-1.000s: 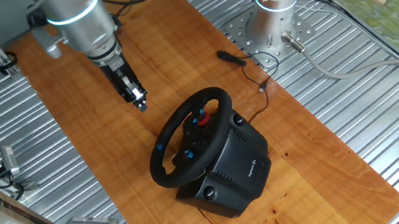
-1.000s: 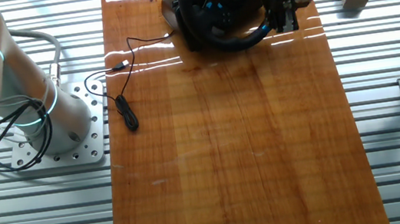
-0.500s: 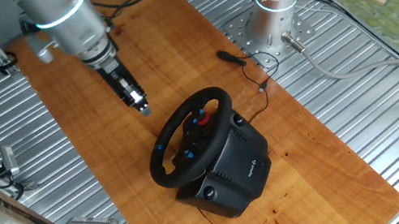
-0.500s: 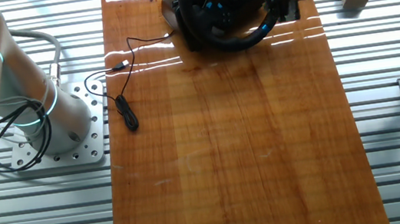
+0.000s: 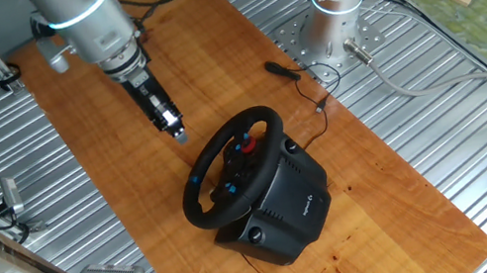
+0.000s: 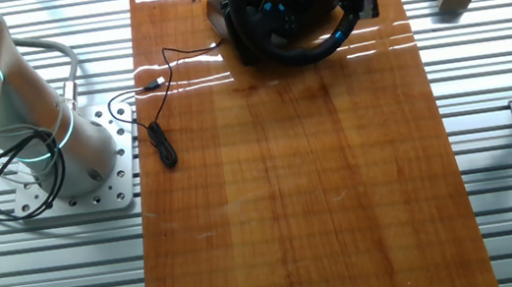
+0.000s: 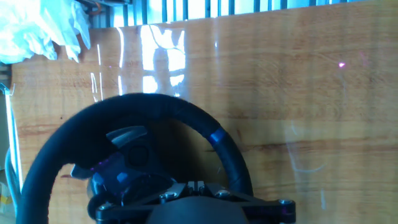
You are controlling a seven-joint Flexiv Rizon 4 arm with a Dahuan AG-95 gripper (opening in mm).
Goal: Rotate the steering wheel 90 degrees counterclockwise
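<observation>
The steering wheel [image 5: 199, 179] is a black round rim with red and blue buttons on its hub. It stands tilted on a bulky black base housing [image 5: 286, 204] on the wooden board. My gripper [image 5: 177, 130] hangs just up and left of the rim's top, close to it but apart, with its thin fingers together and nothing between them. In the other fixed view the wheel [image 6: 299, 54] is at the top edge and the gripper [image 6: 362, 6] is beside its right side. In the hand view the rim [image 7: 168, 106] arches right in front of the gripper [image 7: 196, 185].
The wooden board [image 5: 209, 52] lies on a ribbed metal table. A second robot's base [image 5: 335, 30] stands at the back right, with a thin black cable [image 5: 287, 70] on the board next to it. Crumpled white plastic [image 7: 43, 28] lies off the board's far corner.
The arm moved only a little. The gripper tip now sits slightly nearer the wheel rim. The wheel has not turned.
</observation>
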